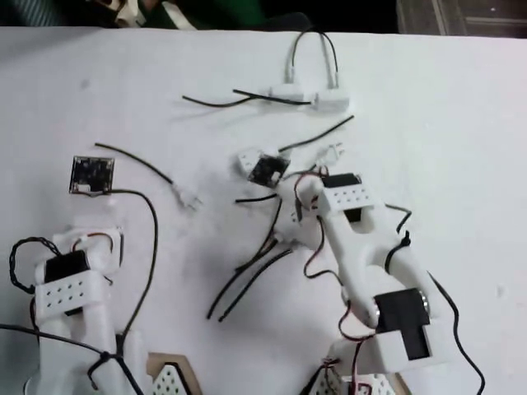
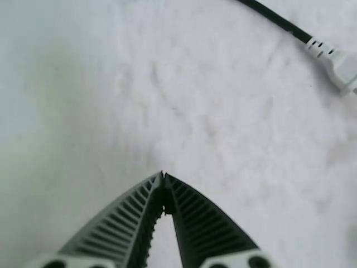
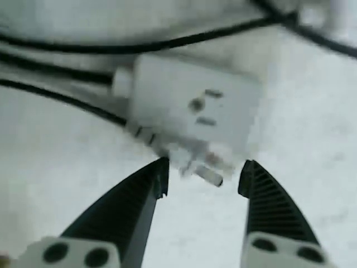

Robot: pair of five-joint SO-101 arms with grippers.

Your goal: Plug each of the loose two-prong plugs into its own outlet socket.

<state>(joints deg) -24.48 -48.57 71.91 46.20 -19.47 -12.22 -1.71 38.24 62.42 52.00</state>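
My right gripper (image 3: pixel 203 178) is open, its jaws on either side of a white two-prong plug (image 3: pixel 196 166) on a black cord. The plug lies against a white outlet socket block (image 3: pixel 195 109) whose slots face the camera. In the high view this gripper (image 1: pixel 265 170) sits mid-table beside that socket block (image 1: pixel 247 159). My left gripper (image 2: pixel 163 181) is shut and holds nothing, hovering over bare table at the left (image 1: pixel 90 175). Another white plug (image 2: pixel 337 62) on a black cord lies off to its side, seen in the high view as the plug (image 1: pixel 188 197).
Two more white socket blocks (image 1: pixel 284 93) (image 1: pixel 331 101), joined by a looped black cable, lie at the back. A further plug (image 1: pixel 333 152) rests right of the right gripper. Loose black cords (image 1: pixel 247 276) cross the middle of the white table (image 1: pixel 445 123).
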